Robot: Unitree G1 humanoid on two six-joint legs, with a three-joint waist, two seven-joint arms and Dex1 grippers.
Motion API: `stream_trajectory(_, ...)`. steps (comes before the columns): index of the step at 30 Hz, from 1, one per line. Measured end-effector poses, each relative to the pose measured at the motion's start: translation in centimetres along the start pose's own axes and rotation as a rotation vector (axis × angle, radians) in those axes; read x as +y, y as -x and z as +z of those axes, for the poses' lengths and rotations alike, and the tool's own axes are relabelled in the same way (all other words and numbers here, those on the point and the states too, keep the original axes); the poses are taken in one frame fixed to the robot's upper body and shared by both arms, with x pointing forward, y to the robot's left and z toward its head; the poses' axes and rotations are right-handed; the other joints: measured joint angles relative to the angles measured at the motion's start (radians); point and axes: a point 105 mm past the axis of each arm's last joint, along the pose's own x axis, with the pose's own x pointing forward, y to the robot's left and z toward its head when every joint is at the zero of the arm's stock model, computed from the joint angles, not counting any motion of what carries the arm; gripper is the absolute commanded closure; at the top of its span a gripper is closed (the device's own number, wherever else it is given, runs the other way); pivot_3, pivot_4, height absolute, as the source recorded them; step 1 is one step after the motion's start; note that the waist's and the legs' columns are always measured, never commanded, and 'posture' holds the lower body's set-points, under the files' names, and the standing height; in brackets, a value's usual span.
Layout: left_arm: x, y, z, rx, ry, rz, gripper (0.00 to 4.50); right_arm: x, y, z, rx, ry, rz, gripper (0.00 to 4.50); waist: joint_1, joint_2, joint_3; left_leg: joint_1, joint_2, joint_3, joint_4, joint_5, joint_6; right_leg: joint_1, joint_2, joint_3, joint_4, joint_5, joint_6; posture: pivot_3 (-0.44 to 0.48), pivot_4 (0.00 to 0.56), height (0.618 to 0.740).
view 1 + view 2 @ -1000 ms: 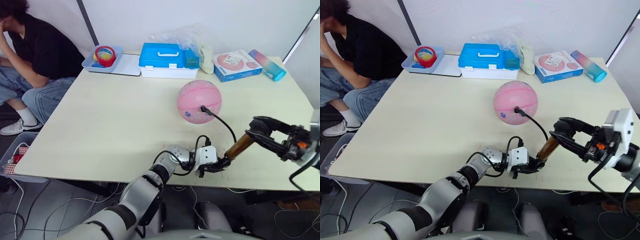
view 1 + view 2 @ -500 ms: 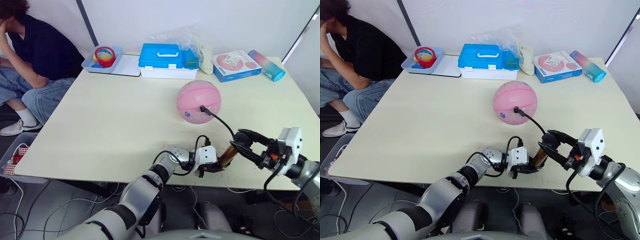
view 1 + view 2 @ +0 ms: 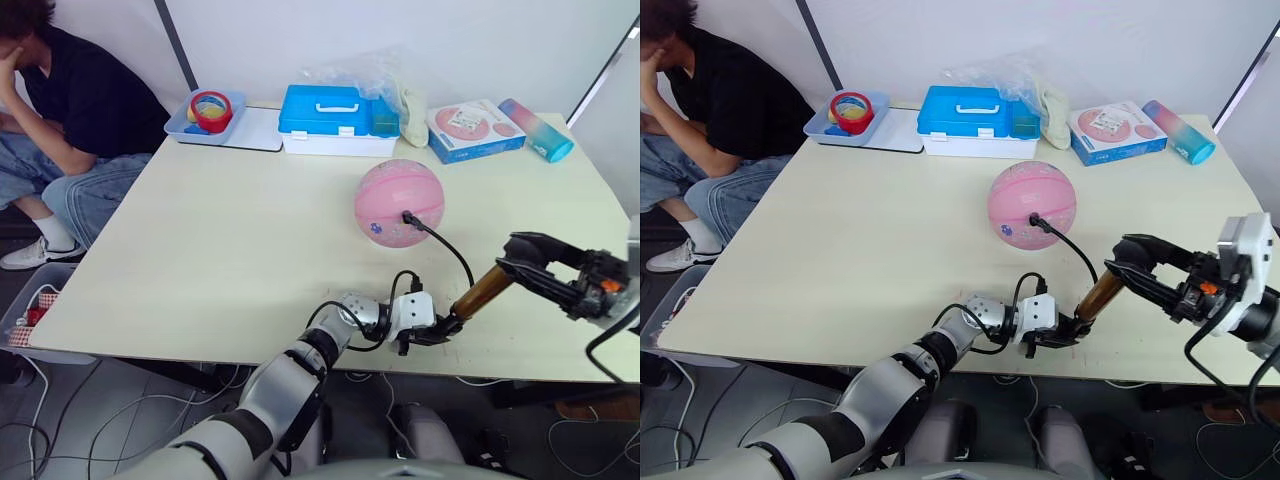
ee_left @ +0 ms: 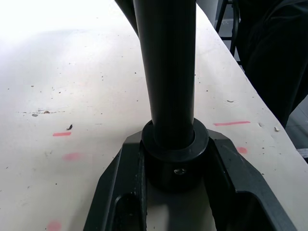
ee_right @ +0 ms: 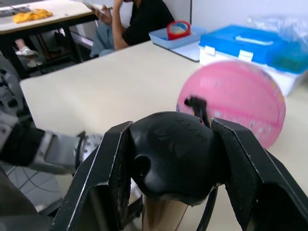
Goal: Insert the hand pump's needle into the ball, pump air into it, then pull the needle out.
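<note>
While the left gripper (image 3: 432,333) clamps the black base cap of the hand pump (image 3: 478,292) near the table's (image 3: 220,250) front edge, the right gripper (image 3: 520,256) grips the pump's black handle, drawn up off the bronze barrel. The hose arcs to the needle (image 3: 407,216), seated in the pink ball (image 3: 398,203) resting mid-table. Good strokes likely mean pushing straight along the barrel, base pinned, without tugging the hose
</note>
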Motion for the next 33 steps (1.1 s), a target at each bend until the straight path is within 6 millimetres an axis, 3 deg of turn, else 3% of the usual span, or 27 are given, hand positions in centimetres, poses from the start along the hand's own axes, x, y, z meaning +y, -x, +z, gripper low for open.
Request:
stream_trajectory(8,0.0,0.0,0.0,0.001,-0.002,-0.004,3.42,0.2,0.9,4.8,-0.028,0.056,0.043,2.47,0.001,0.000,0.000,0.000,0.000,0.000,0.000,0.000,0.000,0.000,0.000,0.000,0.000,0.000,0.000,0.000,0.150,0.740)
stream_trajectory(16,-0.2,0.0,0.0,0.000,-0.004,-0.015,3.42,0.4,0.7,4.9,0.000,0.058,0.055,2.47,0.001,0.000,0.000,-0.001,0.000,0.000,0.000,0.000,0.000,0.000,0.000,0.000,0.000,0.000,0.000,0.000,0.150,0.740)
stream_trajectory(19,-0.2,0.0,-0.1,0.005,-0.005,-0.016,3.42,0.7,0.4,3.4,0.015,0.064,0.051,2.47,0.001,-0.001,0.000,0.000,0.000,0.000,0.000,0.000,0.000,0.000,0.000,0.000,0.000,0.000,0.000,0.000,0.150,0.740)
stream_trajectory(29,-0.2,0.0,-0.3,0.015,0.008,-0.013,3.42,1.0,-1.6,-4.5,0.069,0.045,0.046,2.47,-0.001,-0.004,-0.004,0.003,0.000,0.000,0.000,0.000,0.000,0.002,0.001,0.000,0.000,0.000,0.000,0.000,0.150,0.740)
stream_trajectory(33,-0.2,0.0,-0.4,0.018,0.012,-0.011,3.42,1.1,-2.1,-6.3,0.088,0.043,0.048,2.47,-0.001,-0.004,-0.005,0.006,0.000,0.000,0.000,0.000,0.000,0.004,0.001,0.000,0.000,0.000,0.000,0.000,0.150,0.740)
